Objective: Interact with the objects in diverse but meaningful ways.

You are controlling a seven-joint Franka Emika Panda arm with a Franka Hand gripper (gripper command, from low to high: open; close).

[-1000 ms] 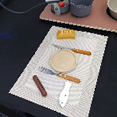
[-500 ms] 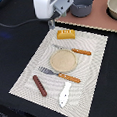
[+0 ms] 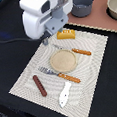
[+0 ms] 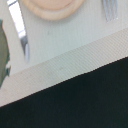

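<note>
My white gripper [image 3: 45,40] hangs over the far left edge of the pale placemat [image 3: 95,62], just left of the yellow-orange bread loaf [image 3: 66,34]. Its fingers are blurred but stand wide open. The tan round plate [image 3: 63,60] lies mid-mat, also in the wrist view [image 4: 50,5]. An orange-handled knife [image 3: 76,51] lies behind it and an orange-handled fork [image 3: 59,75] in front. The brown sausage [image 3: 40,85] lies at the front left. A grey-blue pot [image 3: 83,5] stands at the back. The tomato is out of view.
A white toy fish [image 3: 65,94] lies at the mat's front. A bowl [image 3: 114,7] is cut off at the exterior view's back right, on a pinkish surface [image 3: 99,19]. The mat rests on a dark tabletop [image 4: 85,100]. A blurred dark-green shape [image 4: 3,55] sits at the wrist frame's edge.
The arm has swung from the back of the table forward and toward the exterior view's left, now over the mat's far left edge. The objects have not moved.
</note>
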